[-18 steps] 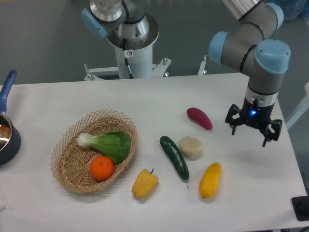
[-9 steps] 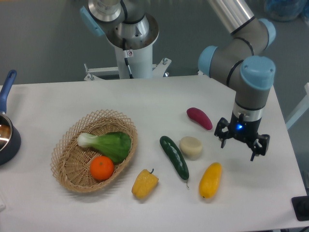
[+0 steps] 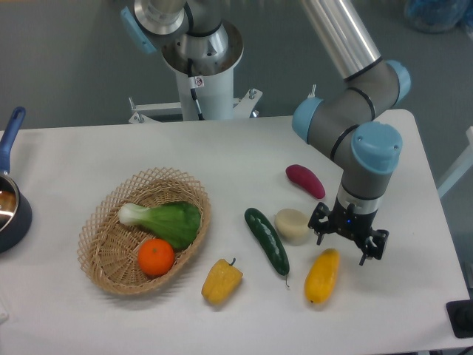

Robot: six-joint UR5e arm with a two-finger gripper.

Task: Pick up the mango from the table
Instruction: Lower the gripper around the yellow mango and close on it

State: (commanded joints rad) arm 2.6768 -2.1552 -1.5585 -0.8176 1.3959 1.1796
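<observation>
The mango (image 3: 322,276) is a smooth yellow-orange oval lying near the front right of the white table (image 3: 244,151), tilted with its upper end toward the right. My gripper (image 3: 345,245) hangs open and empty just above the mango's upper end, its fingers spread to either side. It does not touch the fruit as far as I can tell.
A green cucumber (image 3: 267,240) and a pale round piece (image 3: 293,225) lie just left of the gripper. A purple sweet potato (image 3: 305,181) lies behind. A yellow bell pepper (image 3: 221,281) is at the front. A wicker basket (image 3: 111,272) holds a green vegetable and an orange (image 3: 156,257). A pot (image 3: 10,209) is at the left edge.
The gripper has moved left and toward the front, from beside the sweet potato to above the mango's upper end. It stays open. No object has moved.
</observation>
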